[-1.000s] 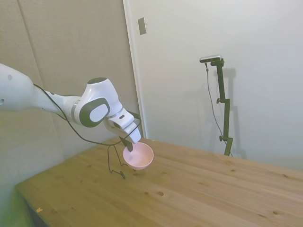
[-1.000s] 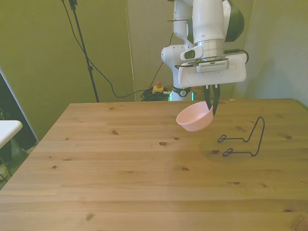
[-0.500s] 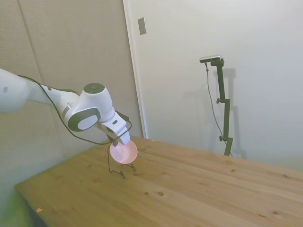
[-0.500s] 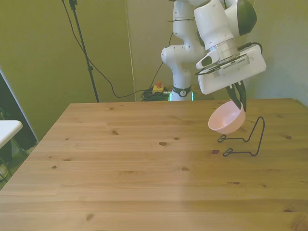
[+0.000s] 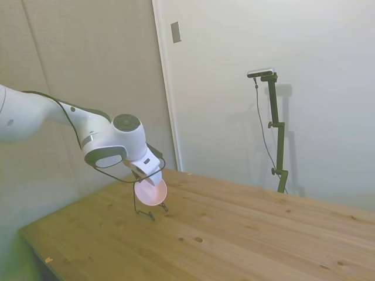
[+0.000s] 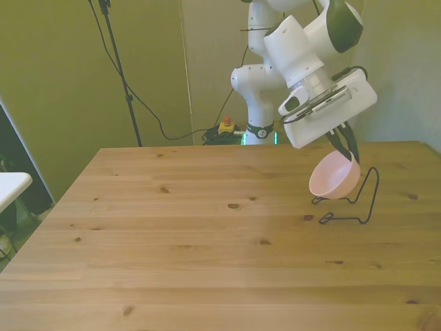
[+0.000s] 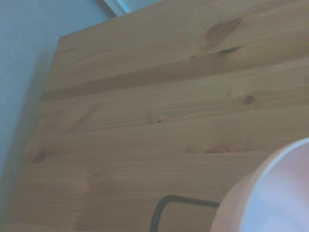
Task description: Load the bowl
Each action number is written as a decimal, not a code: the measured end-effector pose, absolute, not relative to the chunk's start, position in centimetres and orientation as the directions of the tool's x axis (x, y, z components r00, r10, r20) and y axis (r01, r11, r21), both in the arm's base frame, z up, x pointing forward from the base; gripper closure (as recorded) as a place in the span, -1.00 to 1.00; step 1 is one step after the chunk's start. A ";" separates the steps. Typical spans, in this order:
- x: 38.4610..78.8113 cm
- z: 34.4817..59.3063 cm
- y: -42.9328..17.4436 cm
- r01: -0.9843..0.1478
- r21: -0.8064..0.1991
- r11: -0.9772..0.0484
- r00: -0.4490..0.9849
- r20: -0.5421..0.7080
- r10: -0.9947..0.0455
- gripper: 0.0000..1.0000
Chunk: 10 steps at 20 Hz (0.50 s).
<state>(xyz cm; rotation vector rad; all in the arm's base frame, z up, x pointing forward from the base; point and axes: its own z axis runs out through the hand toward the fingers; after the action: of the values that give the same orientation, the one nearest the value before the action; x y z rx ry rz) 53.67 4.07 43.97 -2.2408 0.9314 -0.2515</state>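
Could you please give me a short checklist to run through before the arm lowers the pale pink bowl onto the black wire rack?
1. Grip: gripper shut on the small pale pink plastic bowl at its rim: ok.
2. Bowl off the wooden table: ok, it hangs in the air.
3. Bowl tilted for racking: ok, tipped well off level.
4. Thin black wire rack upright on the table: ok.
5. Bowl lined up with the rack's slot: cannot tell; they overlap in both views.
6. Bowl touching the rack: cannot tell.

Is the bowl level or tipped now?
Tipped. The bowl hangs from the gripper with its rim slanted, above the wire rack.
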 end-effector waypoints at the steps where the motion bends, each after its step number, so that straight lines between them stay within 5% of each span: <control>1: 53.9 43.7 4.1 -0.544 -0.670 -0.505 0.734 -0.089 -0.673 1.00; 10: 55.1 41.9 4.2 -0.477 -0.740 -0.473 0.793 -0.132 -0.595 1.00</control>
<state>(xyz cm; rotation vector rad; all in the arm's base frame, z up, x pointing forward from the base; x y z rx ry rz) 55.12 4.24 41.94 -2.1570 0.7903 -0.1816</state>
